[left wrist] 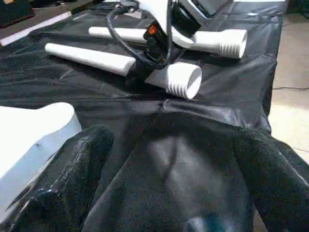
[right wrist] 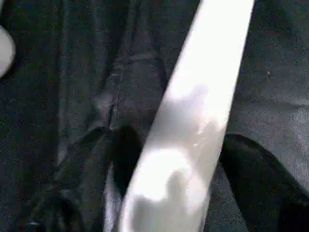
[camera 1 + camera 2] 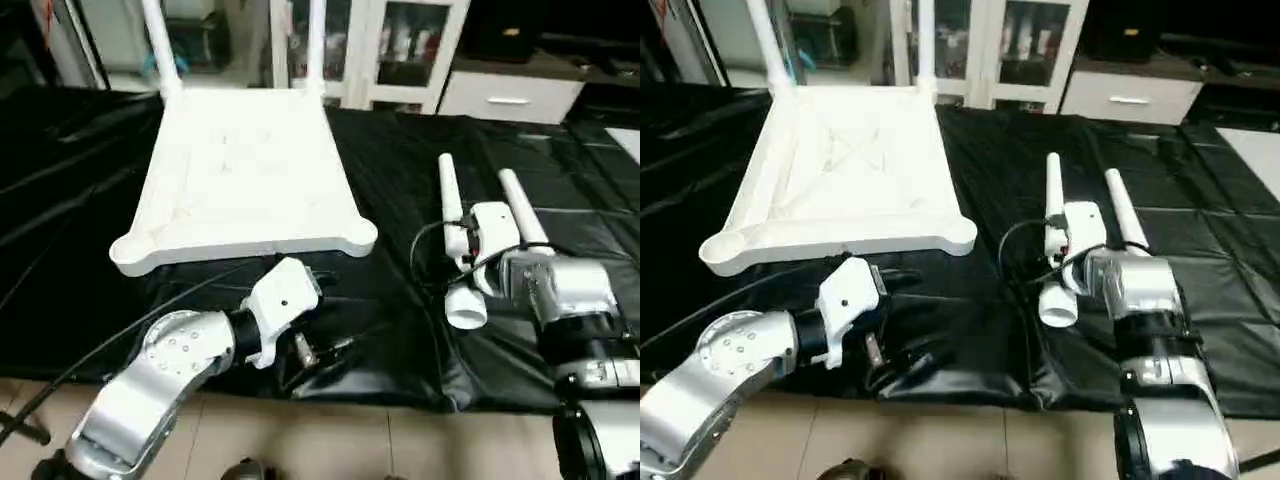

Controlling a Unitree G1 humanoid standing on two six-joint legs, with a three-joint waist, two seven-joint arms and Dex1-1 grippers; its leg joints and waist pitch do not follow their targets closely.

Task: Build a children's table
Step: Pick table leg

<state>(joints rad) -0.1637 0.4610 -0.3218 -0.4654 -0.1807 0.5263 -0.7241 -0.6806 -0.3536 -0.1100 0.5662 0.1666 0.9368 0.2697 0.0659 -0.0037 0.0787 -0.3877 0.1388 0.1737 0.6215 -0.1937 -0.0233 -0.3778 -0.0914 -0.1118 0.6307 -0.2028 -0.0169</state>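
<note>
Item: right end effector (image 2: 169,159). Black fingers (image 2: 260,179) stand either side of a white tube leg (image 3: 452,235). I read it as straddling the leg w/ jaws closing; can't confirm pads are touching, so no firm grip claimed.

Item: left end effector (image 1: 164,193). Spread wide, nothing between the fingers, hovering over the black sheet (image 3: 400,160) just in front of the table top's near edge.

Item: table top (image 3: 245,175). White plastic, lying ribbed side up on the sheet, to my left of the held leg. Two legs already standing in its far corner sockets; near corner sockets (image 3: 135,250) open.

Item: second loose leg (image 3: 520,210). Lies just beside the first, on the side away from the top, roughly parallel.

Handling, my est.: legs are hollow, light, stiff, smooth plastic, so prob. slippery under the pads. Tapered, so a grip may creep toward the thin end. I'd take hold mid-shaft toward the thick ribbed end (image 1: 186,82), not on the ribs themselves. Top should be rigid, unlikely to flex.

Hard to read: the upright legs are cut off at the frame's upper edge. Right wrist housing and cable (image 3: 430,250) cover the middle of the held leg. Rib pattern on the top is washed out. Whether a bench sits under the sheet, can't tell.
</note>
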